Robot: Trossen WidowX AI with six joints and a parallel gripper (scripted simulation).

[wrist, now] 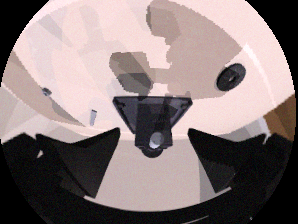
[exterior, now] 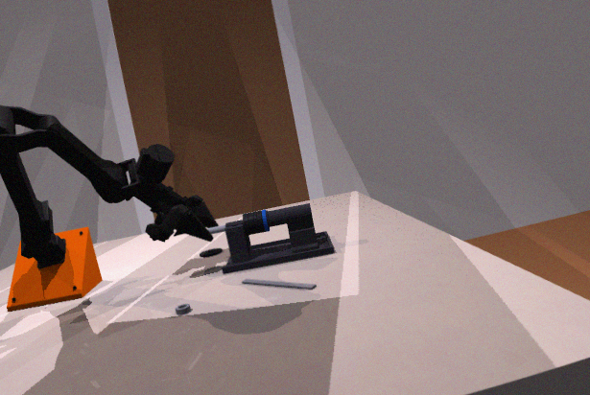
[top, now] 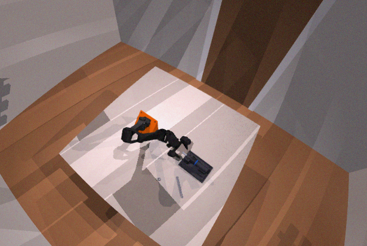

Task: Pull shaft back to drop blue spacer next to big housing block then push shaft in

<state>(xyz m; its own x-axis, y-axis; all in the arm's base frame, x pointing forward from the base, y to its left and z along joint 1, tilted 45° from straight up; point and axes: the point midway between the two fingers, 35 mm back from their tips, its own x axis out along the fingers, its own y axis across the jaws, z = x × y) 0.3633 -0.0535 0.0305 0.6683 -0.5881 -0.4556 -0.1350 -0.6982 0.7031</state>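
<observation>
The blue spacer (top: 196, 162) (exterior: 265, 220) sits in line against the big housing block (exterior: 300, 222), with dark spacers (exterior: 253, 222) on its other side, by the smaller support (exterior: 237, 240). The grey shaft (exterior: 219, 229) (wrist: 156, 140) sticks out of the support toward the arm. My gripper (top: 184, 153) (exterior: 214, 231) (wrist: 155, 131) is open and empty. Its fingertips stand on either side of the shaft's outer end, apart from it. In the wrist view the shaft's end shows slightly below the line between the tips. The blue spacer is hidden in the wrist view.
A grey bar (top: 179, 187) (exterior: 278, 284) (wrist: 93, 117) lies beside the housing's base plate (exterior: 276, 260). A small grey ring (top: 159, 179) (exterior: 182, 309) (wrist: 46, 92) lies farther off. A black disc (exterior: 211, 252) (wrist: 230, 77) lies on the table near the support.
</observation>
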